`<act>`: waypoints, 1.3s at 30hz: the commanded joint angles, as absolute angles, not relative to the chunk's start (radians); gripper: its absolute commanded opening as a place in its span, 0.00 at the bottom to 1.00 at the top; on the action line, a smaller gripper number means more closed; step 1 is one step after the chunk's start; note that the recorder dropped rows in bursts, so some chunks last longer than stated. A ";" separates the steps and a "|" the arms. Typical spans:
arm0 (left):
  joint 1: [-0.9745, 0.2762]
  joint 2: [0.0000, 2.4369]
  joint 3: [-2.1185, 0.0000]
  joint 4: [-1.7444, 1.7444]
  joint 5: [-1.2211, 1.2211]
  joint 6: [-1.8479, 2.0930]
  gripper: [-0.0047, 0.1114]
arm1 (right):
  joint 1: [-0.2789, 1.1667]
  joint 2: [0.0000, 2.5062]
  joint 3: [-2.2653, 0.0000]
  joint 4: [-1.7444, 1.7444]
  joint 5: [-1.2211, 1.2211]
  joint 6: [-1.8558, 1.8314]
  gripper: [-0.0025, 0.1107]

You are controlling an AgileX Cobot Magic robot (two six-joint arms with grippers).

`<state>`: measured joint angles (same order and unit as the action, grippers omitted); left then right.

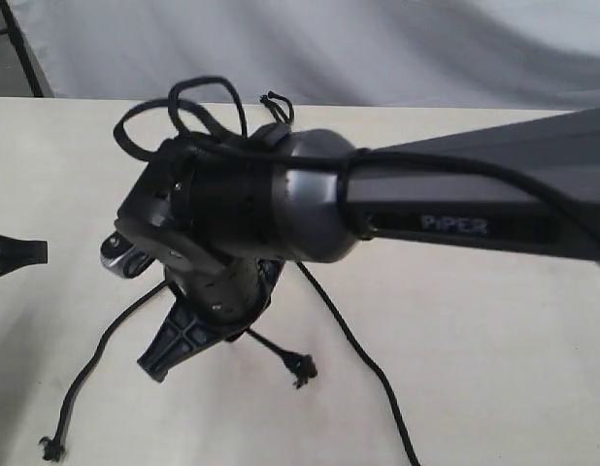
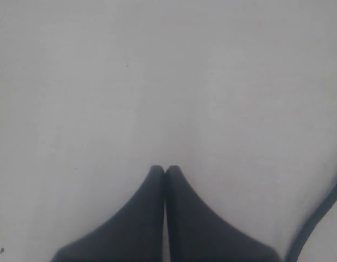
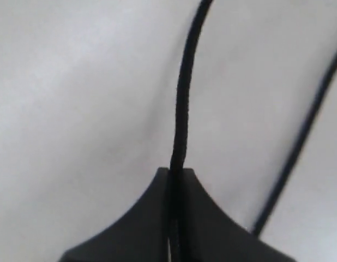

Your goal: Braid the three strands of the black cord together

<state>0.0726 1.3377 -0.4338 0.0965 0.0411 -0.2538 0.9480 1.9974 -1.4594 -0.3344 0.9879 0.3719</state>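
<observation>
The black cord lies on a white table, its short loops (image 1: 277, 101) showing at the back behind my right arm. One strand (image 1: 98, 357) runs to the front left and ends in a knotted tip (image 1: 52, 449). A second, short stretch ends in a knot (image 1: 300, 367). The third strand (image 1: 363, 357) runs off the front edge. My right gripper (image 1: 159, 367) (image 3: 176, 172) is shut on a strand (image 3: 182, 109), which leads straight out from the tips; another strand (image 3: 299, 158) lies beside it. My left gripper (image 1: 28, 252) (image 2: 164, 168) is shut on nothing, at the far left.
My right arm (image 1: 455, 199) reaches across the middle and hides the cord's centre. Its own black cables (image 1: 174, 107) loop above the wrist. A dark line (image 2: 321, 218) crosses a corner of the left wrist view; I cannot tell what it is. A grey cloth (image 1: 378, 49) hangs behind the table.
</observation>
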 commanded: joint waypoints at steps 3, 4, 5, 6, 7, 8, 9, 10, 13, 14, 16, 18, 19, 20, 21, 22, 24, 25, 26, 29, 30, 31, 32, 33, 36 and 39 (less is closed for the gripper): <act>0.072 1.340 -0.440 0.098 0.030 -0.275 0.04 | 0.904 1.895 -1.465 -0.532 1.152 0.455 0.02; 0.072 1.340 -0.440 0.098 0.030 -0.275 0.04 | 0.885 1.884 -1.465 -0.542 1.165 0.459 0.02; 0.072 1.340 -0.440 0.098 0.030 -0.275 0.04 | 0.862 1.875 -1.465 -0.542 1.169 0.460 0.02; 0.072 1.340 -0.440 0.098 0.030 -0.275 0.04 | 0.837 1.865 -1.465 -0.542 1.171 0.460 0.02; 0.072 1.340 -0.440 0.098 0.030 -0.275 0.04 | 0.790 1.861 -1.465 -0.542 1.171 0.463 0.02; 0.072 1.340 -0.440 0.098 0.030 -0.275 0.04 | 0.758 1.861 -1.465 -0.542 1.171 0.469 0.02; 0.072 1.340 -0.440 0.098 0.030 -0.276 0.04 | 0.715 1.865 -1.463 -0.526 1.169 0.471 0.02; 0.072 1.340 -0.440 0.098 0.030 -0.276 0.04 | 0.684 1.868 -1.463 -0.509 1.163 0.471 0.02; 0.072 1.340 -0.438 0.098 0.030 -0.277 0.04 | 0.586 1.901 -1.463 -0.472 1.152 0.458 0.02; 0.072 1.340 -0.438 0.098 0.030 -0.277 0.04 | 0.559 1.914 -1.463 -0.471 1.152 0.457 0.02; 0.072 1.340 -0.438 0.098 0.030 -0.277 0.04 | 0.521 1.938 -1.463 -0.460 1.145 0.457 0.02; 0.072 1.340 -0.438 0.098 0.030 -0.277 0.04 | 0.487 1.961 -1.463 -0.456 1.119 0.450 0.02; 0.072 1.340 -0.438 0.098 0.030 -0.277 0.04 | 0.465 1.978 -1.463 -0.453 1.107 0.450 0.02; 0.072 1.340 -0.438 0.098 0.030 -0.277 0.04 | 0.447 1.995 -1.463 -0.445 1.103 0.450 0.02; 0.072 1.340 -0.438 0.098 0.030 -0.277 0.04 | 0.431 2.013 -1.463 -0.432 1.101 0.450 0.02; 0.072 1.340 -0.438 0.098 0.030 -0.277 0.04 | 0.418 2.033 -1.463 -0.410 1.101 0.447 0.02; 0.072 1.340 -0.438 0.098 0.030 -0.277 0.04 | 0.410 2.064 -1.463 -0.385 1.101 0.421 0.02; 0.072 1.340 -0.438 0.098 0.030 -0.277 0.04 | 0.410 2.078 -1.463 -0.379 1.101 0.415 0.02; 0.072 1.340 -0.438 0.098 0.027 -0.277 0.04 | 0.410 2.094 -1.463 -0.374 1.101 0.404 0.02; 0.072 1.340 -0.438 0.098 0.025 -0.277 0.04 | 0.410 2.141 -1.463 -0.324 1.103 0.345 0.02; 0.072 1.340 -0.438 0.098 0.025 -0.277 0.04 | 0.410 2.155 -1.463 -0.306 1.103 0.329 0.02; 0.072 1.340 -0.438 0.098 0.025 -0.277 0.04 | 0.410 2.165 -1.463 -0.290 1.103 0.315 0.02; 0.072 1.340 -0.438 0.098 0.023 -0.277 0.04 | 0.410 2.176 -1.463 -0.272 1.099 0.301 0.02; 0.072 1.340 -0.438 0.098 0.023 -0.277 0.04 | 0.410 2.184 -1.463 -0.255 1.100 0.287 0.02; 0.072 1.340 -0.438 0.098 0.021 -0.277 0.04 | 0.412 2.200 -1.463 -0.189 1.100 0.246 0.02; 0.072 1.340 -0.438 0.098 0.009 -0.277 0.04 | 0.421 2.202 -1.459 -0.076 1.095 0.170 0.02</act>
